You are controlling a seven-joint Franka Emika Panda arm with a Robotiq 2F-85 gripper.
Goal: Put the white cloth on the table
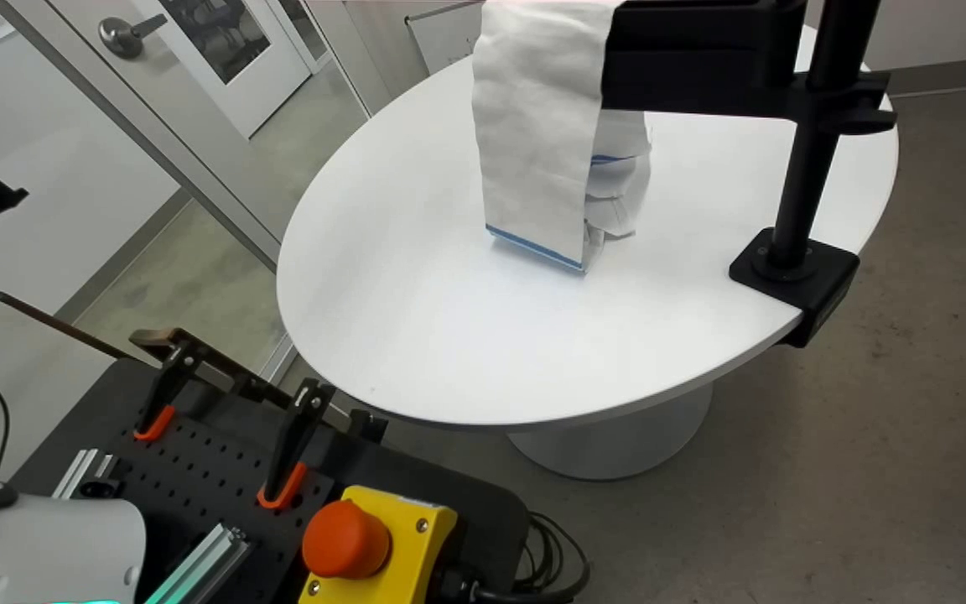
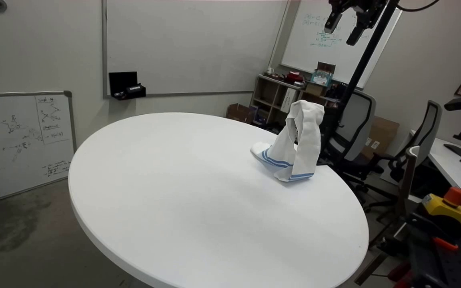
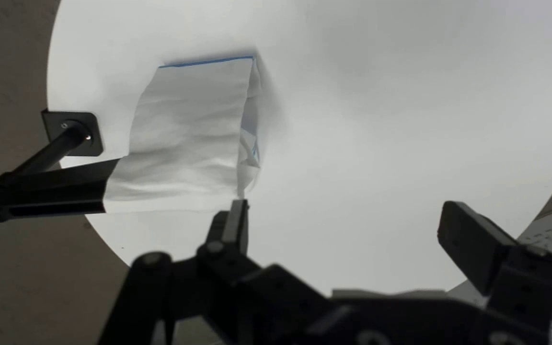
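Note:
The white cloth (image 1: 533, 143) hangs folded over the black horizontal arm of a stand, above the white table (image 1: 382, 285). Blue stripes show near its lower edges. In an exterior view the cloth (image 2: 308, 132) drapes in a loop, its lower ends at or close to the tabletop (image 2: 174, 200). My gripper (image 2: 341, 36) is open and empty, well above the cloth. In the wrist view the gripper (image 3: 343, 206) has its fingers wide apart over the table (image 3: 376, 120). The cloth (image 3: 185, 139) lies left of the space between them, past the left fingertip.
The black stand (image 1: 810, 168) is clamped to the table edge, its horizontal arm (image 1: 693, 71) reaching over the tabletop under the cloth. A yellow box with a red button (image 1: 391, 545) sits on a black cart. Chairs (image 2: 352, 124) and a shelf (image 2: 268, 92) stand beyond the table.

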